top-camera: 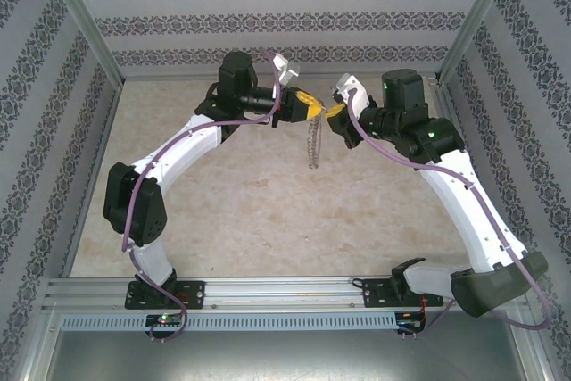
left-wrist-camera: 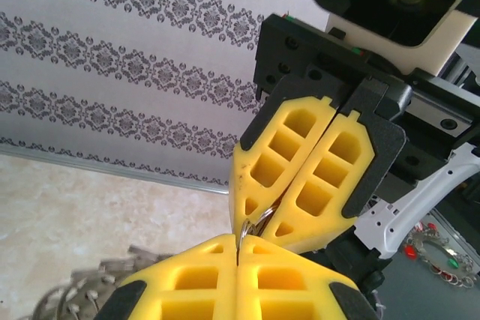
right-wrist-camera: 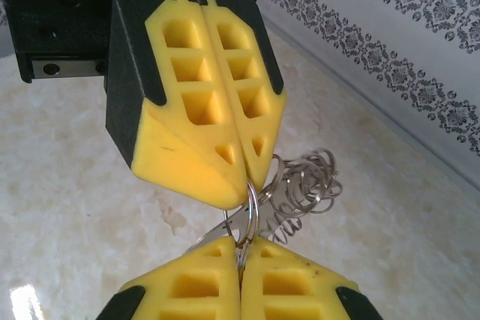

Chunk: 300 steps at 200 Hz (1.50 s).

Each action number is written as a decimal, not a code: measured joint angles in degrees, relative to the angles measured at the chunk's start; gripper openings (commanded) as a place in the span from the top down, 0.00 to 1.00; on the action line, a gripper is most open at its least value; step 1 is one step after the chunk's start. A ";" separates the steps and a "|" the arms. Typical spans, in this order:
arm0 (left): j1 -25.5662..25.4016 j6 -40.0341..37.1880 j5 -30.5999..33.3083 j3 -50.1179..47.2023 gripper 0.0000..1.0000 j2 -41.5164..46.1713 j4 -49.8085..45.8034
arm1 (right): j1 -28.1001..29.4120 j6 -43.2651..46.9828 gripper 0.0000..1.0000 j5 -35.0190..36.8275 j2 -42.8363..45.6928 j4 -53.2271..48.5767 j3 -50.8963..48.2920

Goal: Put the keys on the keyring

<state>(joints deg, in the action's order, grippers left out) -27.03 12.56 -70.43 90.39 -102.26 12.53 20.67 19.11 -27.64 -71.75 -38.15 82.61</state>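
Note:
My two grippers meet tip to tip above the far middle of the table. The left gripper (top-camera: pixel 315 110) (left-wrist-camera: pixel 238 243) is shut on the top of the keyring (top-camera: pixel 312 144), a thin grey metal ring (left-wrist-camera: pixel 259 222) (right-wrist-camera: pixel 253 204). The right gripper (top-camera: pixel 330 113) (right-wrist-camera: pixel 240 243) is shut on the same ring from the other side. The rest of the keyring hangs below them, with a bunch of small wire loops (right-wrist-camera: pixel 307 181) (left-wrist-camera: pixel 82 294). A pale flat key (right-wrist-camera: pixel 217 231) lies against the ring at the right gripper's tips. I cannot tell whether it is pinched.
The beige marbled table (top-camera: pixel 268 211) lies well below the hanging ring. Patterned walls (top-camera: pixel 268 15) close in the back and both sides. Metal frame posts (top-camera: pixel 85 20) stand at the corners, and an aluminium rail (top-camera: pixel 285 290) runs along the near edge.

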 measured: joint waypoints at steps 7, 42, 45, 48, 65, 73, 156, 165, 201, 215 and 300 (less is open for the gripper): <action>0.00 0.42 0.26 -0.13 1.00 0.09 0.42 | -0.33 -0.44 1.00 -0.46 0.04 0.46 -0.39; 0.02 2.80 2.27 -0.63 1.00 0.39 3.30 | -0.70 -2.29 0.85 -2.71 0.76 1.33 -3.78; 0.13 2.97 2.73 -0.63 1.00 0.46 3.72 | -0.70 -2.43 0.87 -2.86 0.85 1.09 -4.13; 0.20 3.04 3.06 -0.63 1.00 0.59 4.00 | -0.81 -2.67 0.89 -3.04 0.98 0.85 -4.59; 0.68 3.74 4.39 -0.63 1.00 1.51 5.35 | -1.11 -3.61 0.95 -3.80 1.33 -0.20 -6.71; 0.85 4.02 4.81 -0.66 1.00 2.01 6.14 | -1.44 -3.80 1.00 -4.22 1.33 -0.20 -7.50; 0.87 1.27 7.08 -2.73 0.96 4.57 5.44 | -3.85 -6.86 1.00 -7.78 2.03 1.18 -8.26; 0.87 -0.07 7.10 -2.73 0.89 4.61 3.96 | -4.33 -6.86 1.00 -8.33 2.19 1.16 -8.26; 0.87 -7.52 6.99 -2.14 0.71 4.70 -5.49 | -5.79 -6.86 1.00 -10.05 2.38 1.05 -7.69; 0.87 -10.08 6.62 -1.27 0.68 4.70 -9.03 | -5.97 -6.97 1.00 -10.78 2.38 1.05 -6.67; 0.09 -18.21 6.97 0.87 0.56 4.70 -16.61 | -7.06 -7.06 1.00 -12.96 2.21 1.05 -0.68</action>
<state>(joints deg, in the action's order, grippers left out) -26.94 -5.65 -63.46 91.26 -97.56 -4.08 13.61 12.05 -40.60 -69.54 -37.10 81.93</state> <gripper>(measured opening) 0.429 0.071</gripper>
